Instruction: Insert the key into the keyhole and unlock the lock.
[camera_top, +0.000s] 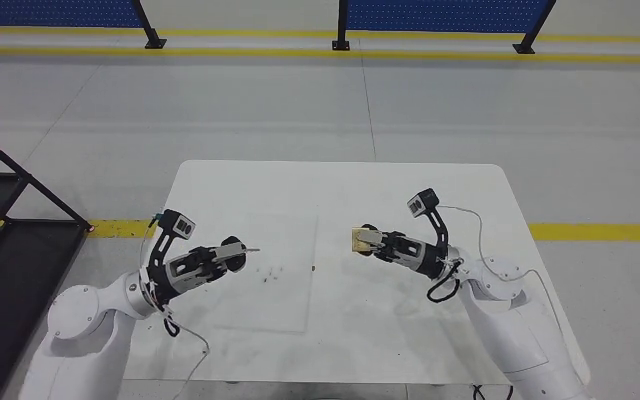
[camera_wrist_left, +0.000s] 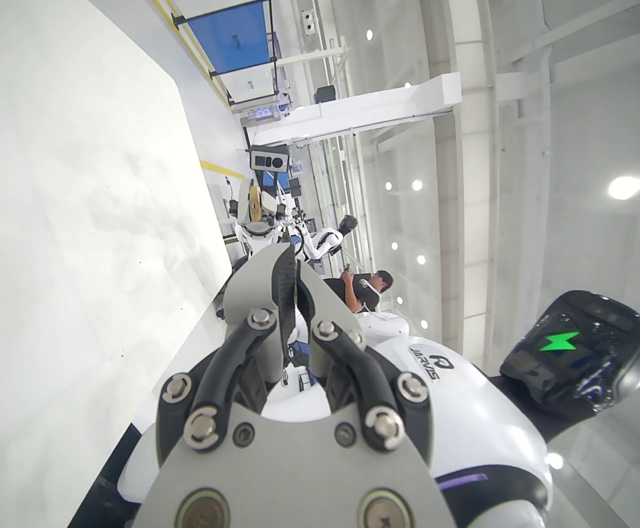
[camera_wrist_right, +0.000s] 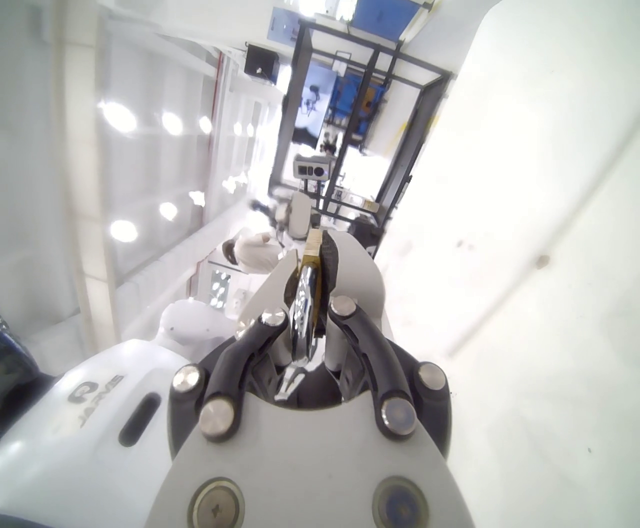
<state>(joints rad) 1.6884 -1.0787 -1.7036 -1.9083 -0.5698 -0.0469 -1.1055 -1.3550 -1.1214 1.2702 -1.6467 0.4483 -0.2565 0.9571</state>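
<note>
In the top view my left gripper (camera_top: 238, 253) hovers over the left part of the white table (camera_top: 300, 190), shut on a thin metal key (camera_top: 252, 250) whose blade points right toward the lock. My right gripper (camera_top: 363, 241) is to the right of the table's middle, shut on a small brass padlock (camera_top: 358, 238). A wide gap separates key tip and lock. The left wrist view has my left gripper (camera_wrist_left: 291, 264) with pads pressed together, hiding the key, and the padlock (camera_wrist_left: 255, 199) far off. In the right wrist view the padlock (camera_wrist_right: 313, 246) sits between the fingers of my right gripper (camera_wrist_right: 314, 250), shackle toward the wrist.
A black metal rack (camera_top: 30, 205) stands beside the table's left edge. Small dark specks (camera_top: 270, 270) lie on the table between the arms. Blue barrier panels (camera_top: 440, 15) line the floor far behind. The table's far half is bare.
</note>
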